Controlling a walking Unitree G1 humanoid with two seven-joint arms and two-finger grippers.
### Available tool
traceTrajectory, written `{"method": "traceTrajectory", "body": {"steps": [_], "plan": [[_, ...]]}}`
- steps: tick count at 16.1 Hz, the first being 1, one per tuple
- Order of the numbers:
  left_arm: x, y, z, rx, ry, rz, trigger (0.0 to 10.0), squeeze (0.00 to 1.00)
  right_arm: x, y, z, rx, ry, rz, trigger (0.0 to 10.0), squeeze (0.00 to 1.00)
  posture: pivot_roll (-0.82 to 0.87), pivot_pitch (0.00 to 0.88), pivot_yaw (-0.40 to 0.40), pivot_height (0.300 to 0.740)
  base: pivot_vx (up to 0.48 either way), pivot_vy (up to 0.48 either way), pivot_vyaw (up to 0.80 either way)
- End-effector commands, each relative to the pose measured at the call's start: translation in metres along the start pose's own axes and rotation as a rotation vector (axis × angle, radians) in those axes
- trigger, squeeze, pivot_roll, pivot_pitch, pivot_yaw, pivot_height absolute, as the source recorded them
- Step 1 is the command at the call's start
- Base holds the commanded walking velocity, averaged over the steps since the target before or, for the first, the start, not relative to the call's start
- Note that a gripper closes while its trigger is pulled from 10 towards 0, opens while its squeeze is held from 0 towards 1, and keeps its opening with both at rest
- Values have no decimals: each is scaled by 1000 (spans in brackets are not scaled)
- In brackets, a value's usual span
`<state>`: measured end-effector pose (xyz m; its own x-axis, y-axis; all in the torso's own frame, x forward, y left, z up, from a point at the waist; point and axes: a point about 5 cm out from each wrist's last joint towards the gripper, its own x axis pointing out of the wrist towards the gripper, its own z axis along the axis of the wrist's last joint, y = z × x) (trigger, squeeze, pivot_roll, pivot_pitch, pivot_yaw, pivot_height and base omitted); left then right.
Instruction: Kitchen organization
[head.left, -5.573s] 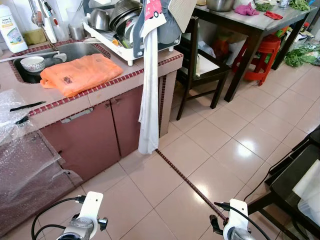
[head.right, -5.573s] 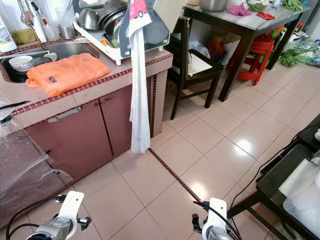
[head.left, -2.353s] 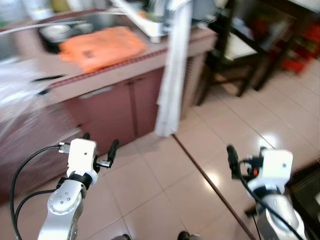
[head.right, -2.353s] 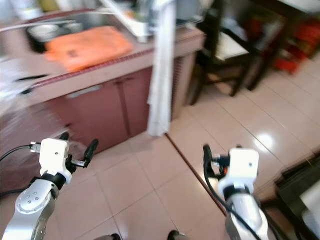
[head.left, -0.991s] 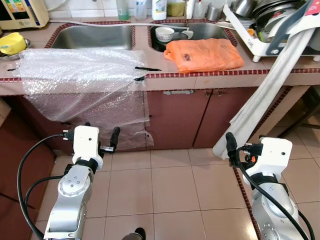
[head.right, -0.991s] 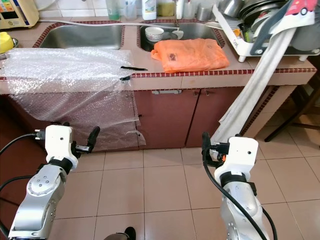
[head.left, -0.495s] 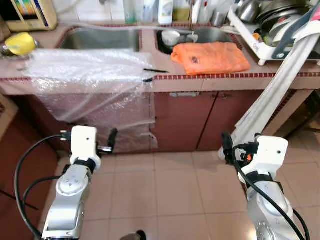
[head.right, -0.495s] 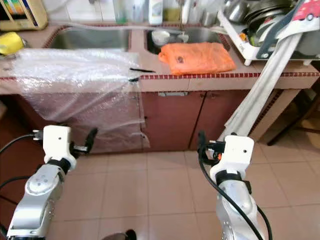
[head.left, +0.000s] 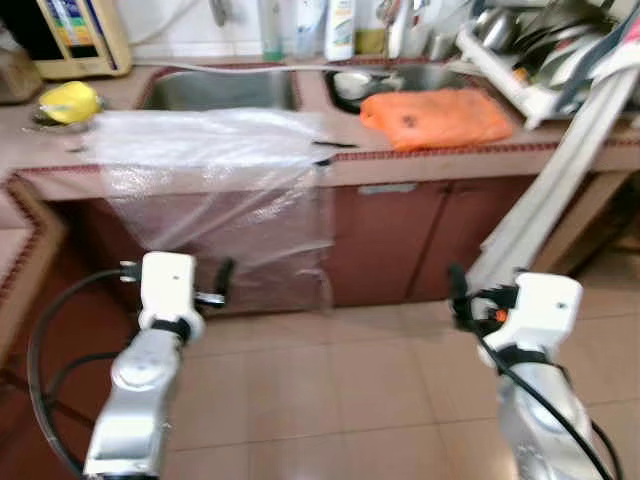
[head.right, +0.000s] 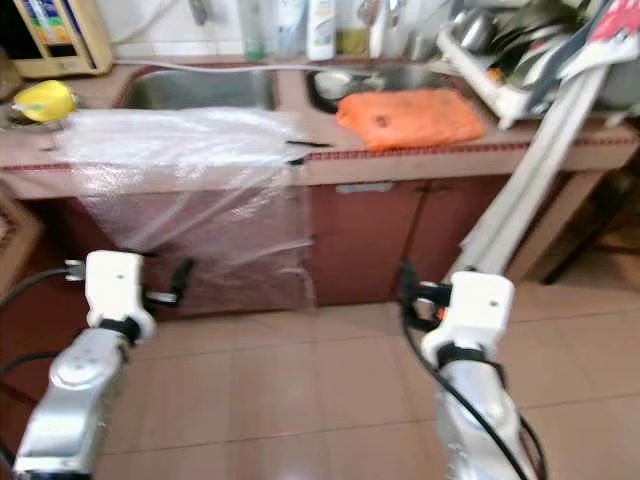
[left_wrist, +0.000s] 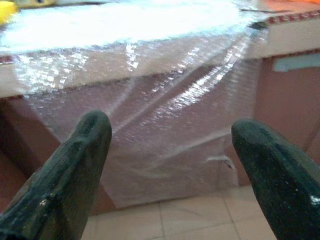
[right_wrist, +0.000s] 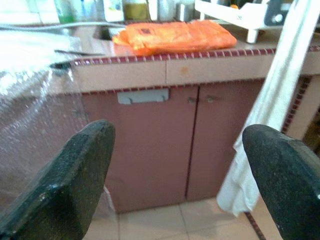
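A tiled kitchen counter (head.left: 430, 158) with brown cabinet doors (right_wrist: 150, 145) stands ahead of me. An orange plastic bag (head.left: 435, 118) lies on it in front of the right sink. A sheet of bubble wrap (head.left: 215, 160) covers the counter by the left sink (head.left: 220, 90) and hangs down over the cabinet front. A white bowl (head.left: 350, 82) sits in the right sink. My left gripper (left_wrist: 170, 125) is open and faces the hanging bubble wrap. My right gripper (right_wrist: 181, 132) is open and faces the cabinet doors below the orange bag. Both are held at about counter height, short of the counter.
A dish rack (head.left: 530, 60) full of pots stands at the counter's right end, and a long white cloth (head.left: 545, 200) hangs from it to the floor. A yellow object (head.left: 68, 100) lies at the far left. Bottles (head.left: 340, 20) line the wall. A counter corner (head.left: 20, 230) juts in at left.
The whole picture has shifted right and blurred, so the camera has turned a little left. More of the left counter shows. Both grippers hold the same open pose.
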<state>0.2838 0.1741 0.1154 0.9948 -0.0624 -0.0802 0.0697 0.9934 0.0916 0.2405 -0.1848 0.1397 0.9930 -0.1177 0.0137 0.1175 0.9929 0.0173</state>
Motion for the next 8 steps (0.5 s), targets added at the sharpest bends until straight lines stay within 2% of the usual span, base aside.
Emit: {"method": "traceTrajectory", "body": {"steps": [1,5,8], "plan": [[0,2,-1,11,11,6,10000,0,0,0,3,4,-13,-6,10000,0,-22,120,-5,740,0,326,0],[1,2,-2,6,16,14,10000,0,2,0,4,0,-17,-6,10000,0,-21,121,-12,740,0,353,0],[1,0,3,21,-22,10,10000,0,3,0,5,1,-20,-3,10000,0,-20,119,-16,740,0,0,0]]}}
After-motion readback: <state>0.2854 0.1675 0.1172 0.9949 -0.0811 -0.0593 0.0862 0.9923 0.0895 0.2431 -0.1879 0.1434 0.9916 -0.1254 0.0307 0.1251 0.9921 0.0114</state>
